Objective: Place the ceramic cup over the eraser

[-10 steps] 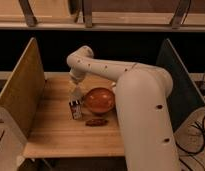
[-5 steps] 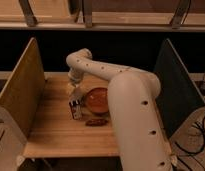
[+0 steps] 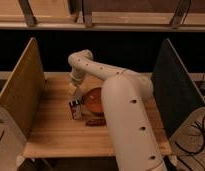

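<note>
The eraser (image 3: 76,109), a small dark block with white patches, stands on the wooden table (image 3: 51,135) left of the orange bowl (image 3: 94,100). My gripper (image 3: 75,93) hangs at the end of the white arm (image 3: 121,100), directly above the eraser and close to it. A small pale shape (image 3: 73,90) sits at the gripper's tip. It may be the white ceramic cup, but I cannot tell it apart from the gripper.
A brown elongated object (image 3: 96,121) lies in front of the bowl. A tan side panel (image 3: 18,92) stands at the left and a dark panel (image 3: 173,87) at the right. The arm's thick forearm covers the table's right half.
The arm's forearm has swung left and farther from the camera, covering more of the bowl. The gripper has stayed above the eraser by the bowl.
</note>
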Motion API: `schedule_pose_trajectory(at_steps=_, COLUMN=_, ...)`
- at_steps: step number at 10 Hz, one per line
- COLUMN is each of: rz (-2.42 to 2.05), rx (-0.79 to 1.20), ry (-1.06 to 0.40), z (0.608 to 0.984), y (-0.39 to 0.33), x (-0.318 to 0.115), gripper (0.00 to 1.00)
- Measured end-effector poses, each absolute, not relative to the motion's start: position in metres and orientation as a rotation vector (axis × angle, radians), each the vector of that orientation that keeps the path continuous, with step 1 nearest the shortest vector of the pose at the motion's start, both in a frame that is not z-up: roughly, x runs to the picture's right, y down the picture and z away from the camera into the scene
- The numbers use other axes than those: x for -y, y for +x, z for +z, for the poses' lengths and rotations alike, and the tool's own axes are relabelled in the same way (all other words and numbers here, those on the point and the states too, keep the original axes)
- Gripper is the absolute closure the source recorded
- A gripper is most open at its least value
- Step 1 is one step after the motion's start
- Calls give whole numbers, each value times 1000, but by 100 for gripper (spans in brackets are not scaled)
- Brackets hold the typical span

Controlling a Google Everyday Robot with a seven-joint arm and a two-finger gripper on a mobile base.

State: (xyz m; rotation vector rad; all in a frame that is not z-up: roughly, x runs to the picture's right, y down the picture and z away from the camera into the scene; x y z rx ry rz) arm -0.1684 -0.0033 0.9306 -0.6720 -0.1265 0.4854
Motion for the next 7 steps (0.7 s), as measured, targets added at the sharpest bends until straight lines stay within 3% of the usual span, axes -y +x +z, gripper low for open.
schedule_pose_trajectory(at_steps=4, rz=467, rx=146, ry=-677, z=932, y=-174, x=9, gripper=95)
schedule_pose_trajectory(at_steps=7, rz=447, rx=152, ry=-623, z=923, y=-171, x=39, gripper=100)
